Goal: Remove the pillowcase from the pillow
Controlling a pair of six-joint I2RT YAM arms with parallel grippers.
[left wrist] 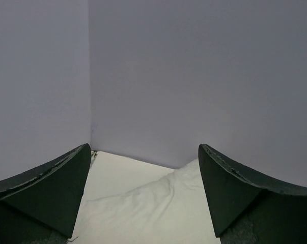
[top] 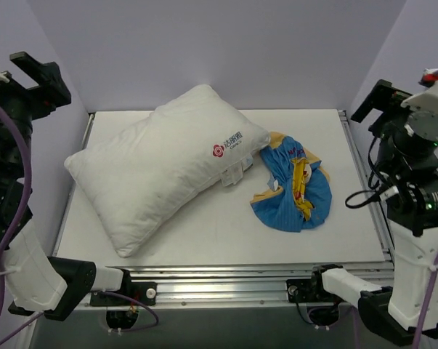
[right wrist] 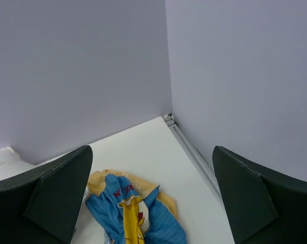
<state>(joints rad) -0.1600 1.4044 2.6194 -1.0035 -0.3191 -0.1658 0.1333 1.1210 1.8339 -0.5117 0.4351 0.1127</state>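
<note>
Pillowcase [top: 291,190] lies crumpled beside the pillow [top: 160,167] while left claw [left wrist: 144,152] and right claw [right wrist: 152,152] hover raised, spread empty.

A white tabletop [top: 204,243] sat boxed in by pale lilac walls [top: 219,51].
The tabletop was flat and matte, and the walls rose from its far edge and from both sides, meeting in straight vertical corners (one such seam ran up the left wrist view, another up the right wrist view). A silver grooved rail [top: 226,275] ran along the near edge from left to right. A thinner metal strip [top: 364,174] bordered the right side and reached the far right corner, where the right wrist view showed it ending against the wall. A matching edge strip [top: 86,129] lined the left side. The walls looked plain and evenly lit, with soft shading in the corners.
</note>
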